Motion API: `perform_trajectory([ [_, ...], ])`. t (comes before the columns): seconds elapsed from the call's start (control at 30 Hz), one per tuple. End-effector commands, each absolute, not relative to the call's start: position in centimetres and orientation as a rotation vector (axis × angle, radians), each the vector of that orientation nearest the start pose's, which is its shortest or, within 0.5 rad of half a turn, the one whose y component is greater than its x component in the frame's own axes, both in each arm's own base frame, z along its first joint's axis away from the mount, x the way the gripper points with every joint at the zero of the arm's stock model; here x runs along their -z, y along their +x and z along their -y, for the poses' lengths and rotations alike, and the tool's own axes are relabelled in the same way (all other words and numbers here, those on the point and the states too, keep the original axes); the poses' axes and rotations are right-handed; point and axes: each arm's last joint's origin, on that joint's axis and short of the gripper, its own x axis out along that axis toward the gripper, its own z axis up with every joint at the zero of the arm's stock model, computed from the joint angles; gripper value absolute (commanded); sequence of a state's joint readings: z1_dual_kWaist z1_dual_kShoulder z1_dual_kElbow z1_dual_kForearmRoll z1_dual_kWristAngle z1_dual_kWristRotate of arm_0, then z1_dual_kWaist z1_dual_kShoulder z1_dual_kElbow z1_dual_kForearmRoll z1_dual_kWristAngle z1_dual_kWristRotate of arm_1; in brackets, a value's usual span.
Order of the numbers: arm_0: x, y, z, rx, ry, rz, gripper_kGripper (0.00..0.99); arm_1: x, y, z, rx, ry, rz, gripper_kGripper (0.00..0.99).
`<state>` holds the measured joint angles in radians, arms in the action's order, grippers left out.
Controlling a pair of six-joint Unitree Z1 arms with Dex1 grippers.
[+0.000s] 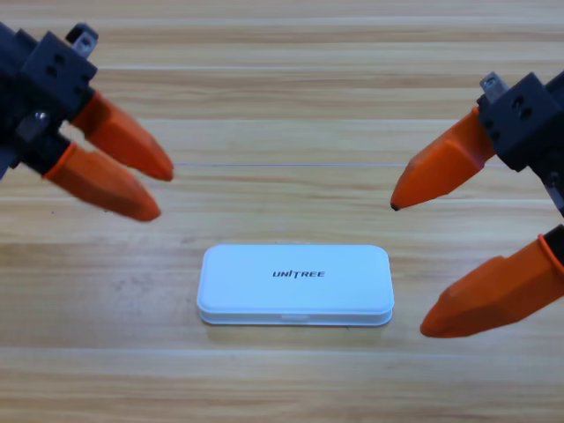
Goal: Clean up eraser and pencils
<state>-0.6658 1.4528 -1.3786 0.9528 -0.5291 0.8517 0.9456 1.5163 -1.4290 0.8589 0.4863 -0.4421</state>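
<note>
White plastic forms the closed case (295, 285), which is laid flat on the wooden counter (282, 88) with its long side running left to right; the word "UNITREE" is printed in dark letters on the middle of its lid. The lid is seen shut, and neither the eraser nor the pencils can be seen anywhere on the counter around the case. The left gripper (163, 189) is held up and to the left of the case, well apart from it, its two orange jaws pointed down toward the right and parted only narrowly, with nothing held between them. The right gripper (407, 269) is held to the right of the case, its jaws spread wide: the upper jaw's tip is placed above the case's right end and the lower jaw's tip lies just beside that end, without touching it. Nothing is gripped by these jaws either.
</note>
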Motion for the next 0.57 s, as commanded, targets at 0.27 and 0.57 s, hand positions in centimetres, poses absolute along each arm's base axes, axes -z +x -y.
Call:
perform_trajectory([
  [0.27,-37.93,17.39,17.42,1.491,0.721,-0.646,0.990,-38.72,14.62,-23.99,-1.535,-0.554,-0.725,0.990],
  [0.57,-37.71,17.40,17.41,1.485,0.715,-0.662,0.990,-38.68,14.71,-24.11,-1.535,-0.555,-0.726,0.990],
])
